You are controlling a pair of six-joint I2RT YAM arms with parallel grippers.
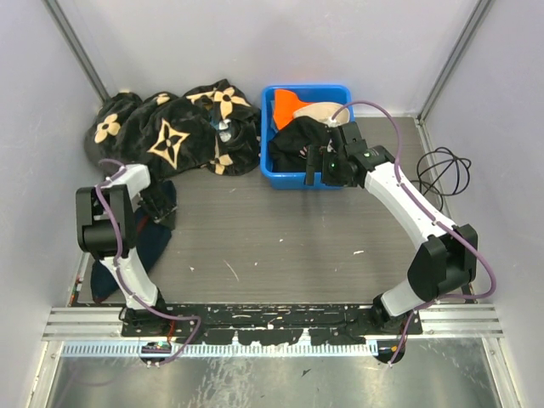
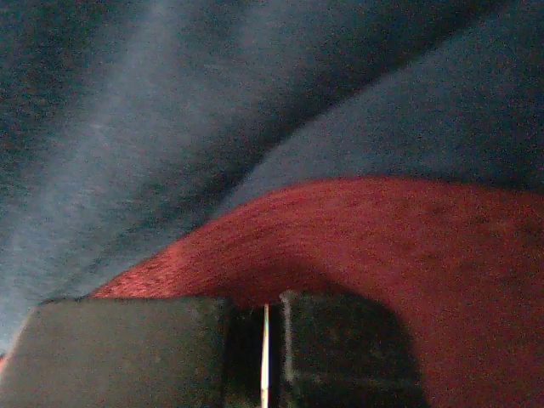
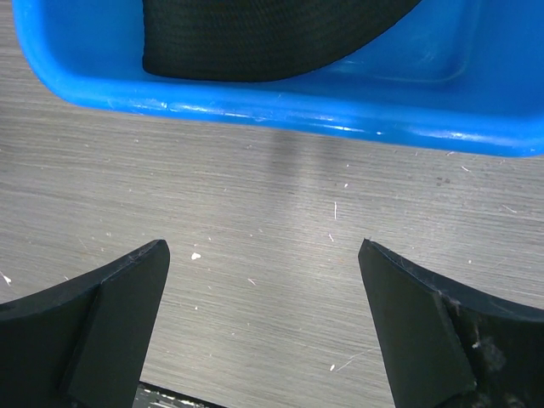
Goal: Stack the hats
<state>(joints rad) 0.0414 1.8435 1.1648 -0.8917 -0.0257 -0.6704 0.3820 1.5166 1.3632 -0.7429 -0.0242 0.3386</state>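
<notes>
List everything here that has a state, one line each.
blue bin, upright, holding hats.
orange hat, in the bin, partly covered.
beige hat, in the bin, over the orange one.
black hat, crumpled in the bin's front.
flowered cloth, bunched on the table.
navy garment, crumpled on the table.
left hand, shut, against the navy garment.
right hand, open, empty, over the table beside the bin.

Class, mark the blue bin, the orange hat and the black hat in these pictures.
blue bin [image 1: 289,181], top view, its near wall.
orange hat [image 1: 283,106], top view, exposed fabric at the bin's back.
black hat [image 1: 293,144], top view, middle of its fabric.
</notes>
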